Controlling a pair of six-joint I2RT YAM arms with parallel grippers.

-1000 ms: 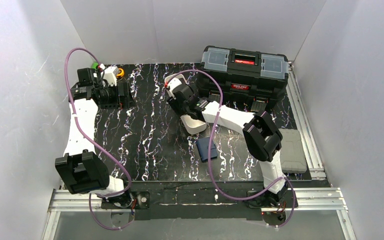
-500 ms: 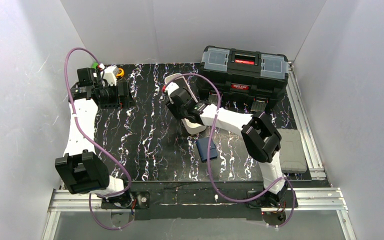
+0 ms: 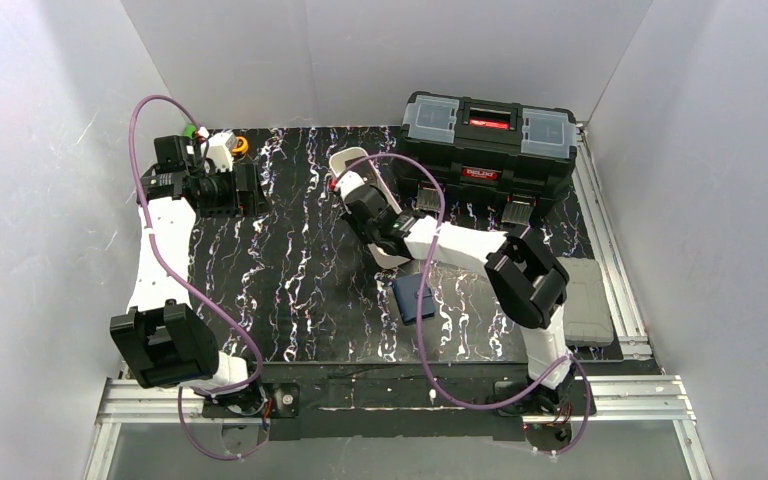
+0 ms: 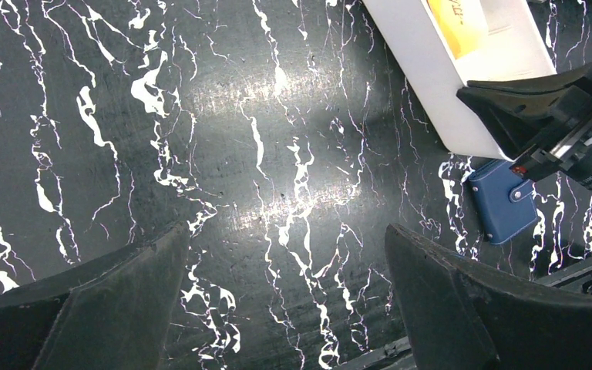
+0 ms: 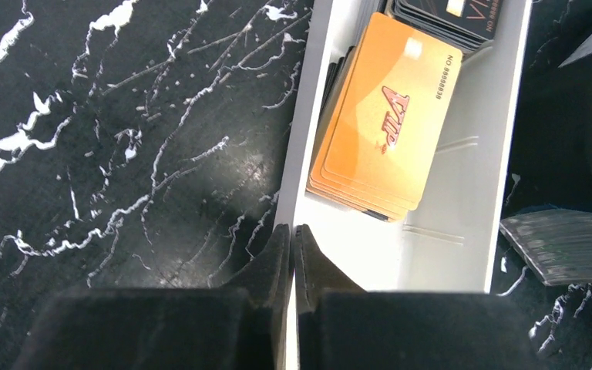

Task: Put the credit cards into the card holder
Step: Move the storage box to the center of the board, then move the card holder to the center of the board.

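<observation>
White tray, right half of the right wrist frame, is holding an orange VIP card stack, with dark cards at the top edge.

Card holder, navy and folded shut, is lying on the desk beside the tray's lower end.

Right hand is pressing its fingers together at the tray's left wall.

Left hand is hanging spread wide.

The right arm has swung a little toward the near side, and its elbow now sits lower in the top view. The right jaws were wide apart a moment ago. Now they are pressed together, one on each side of the thin side wall of the white tray. More of the tray's far end shows now.
</observation>
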